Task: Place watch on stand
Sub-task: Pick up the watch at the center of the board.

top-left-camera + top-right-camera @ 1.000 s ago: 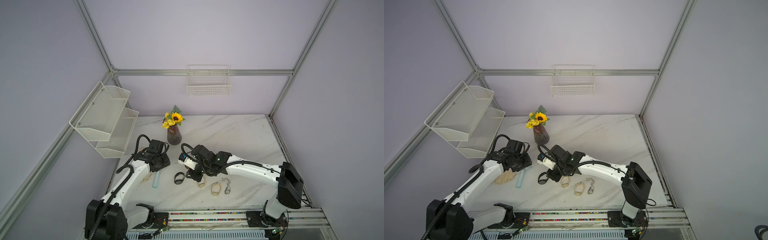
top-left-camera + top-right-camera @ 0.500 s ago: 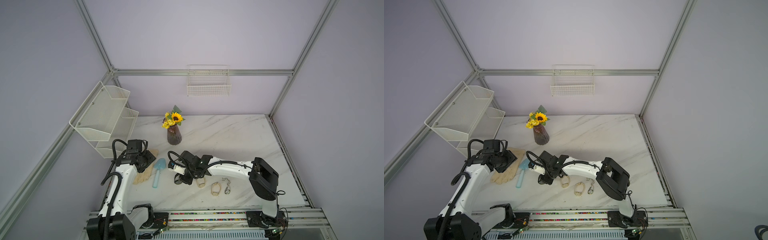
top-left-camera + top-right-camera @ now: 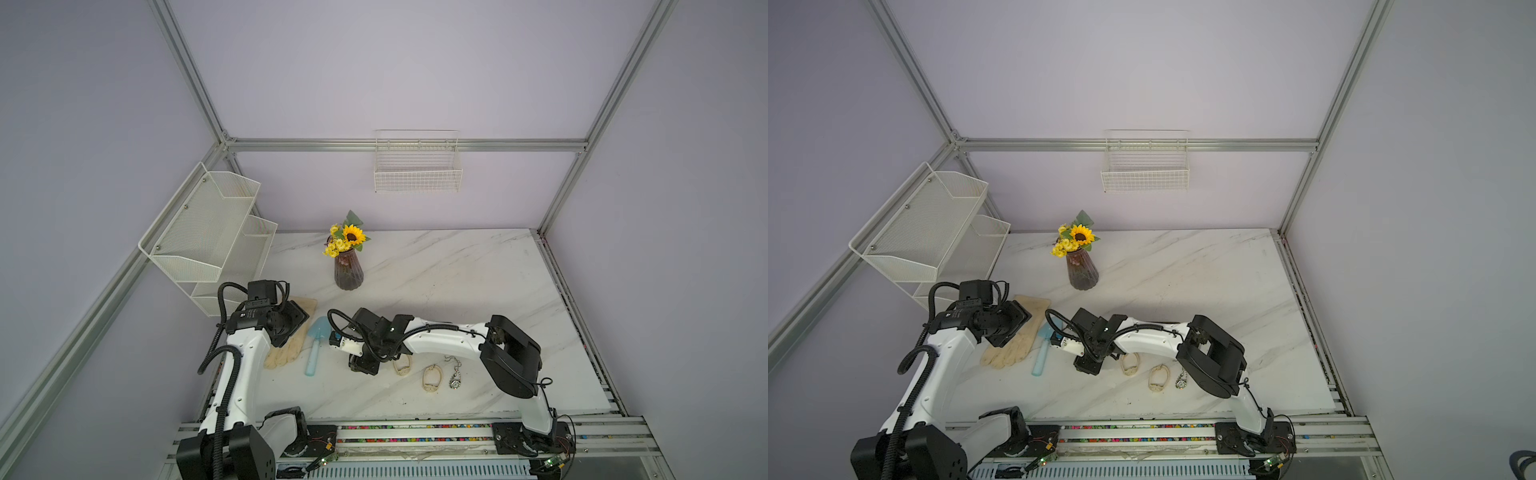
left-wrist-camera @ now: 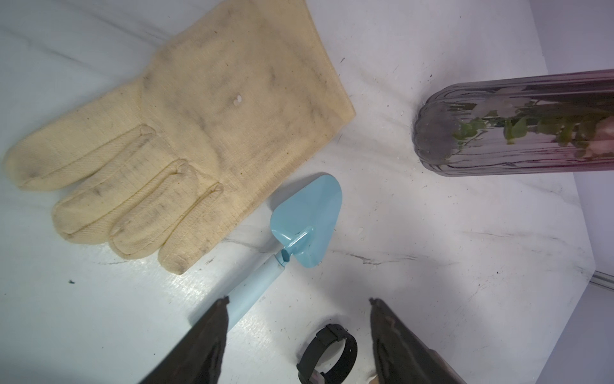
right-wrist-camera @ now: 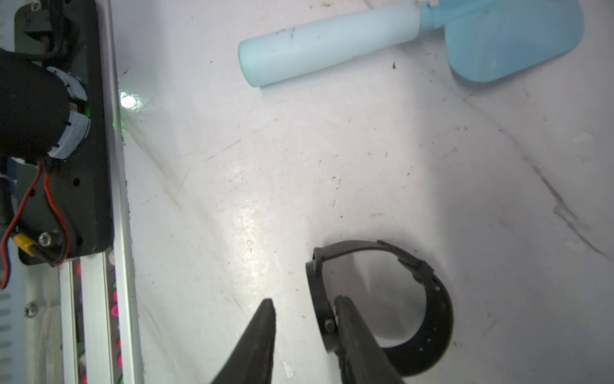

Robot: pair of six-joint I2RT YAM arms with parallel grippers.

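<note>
Black buckled-strap wristwatch (image 5: 438, 299) lay on its side on white marble table (image 5: 299, 166), loop opening up, loop near-round. Right hand (image 5: 304, 299) apart, one finger inside loop, one outside, not clamped. Left hand (image 4: 299, 299) apart, empty.

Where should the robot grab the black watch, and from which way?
I'd pinch one side of the strap of the black watch, coming from above. It lies flat as a closed ring with the hole facing up, so the right pincer can straddle the strap, half inside and half outside, as it does now.
</note>
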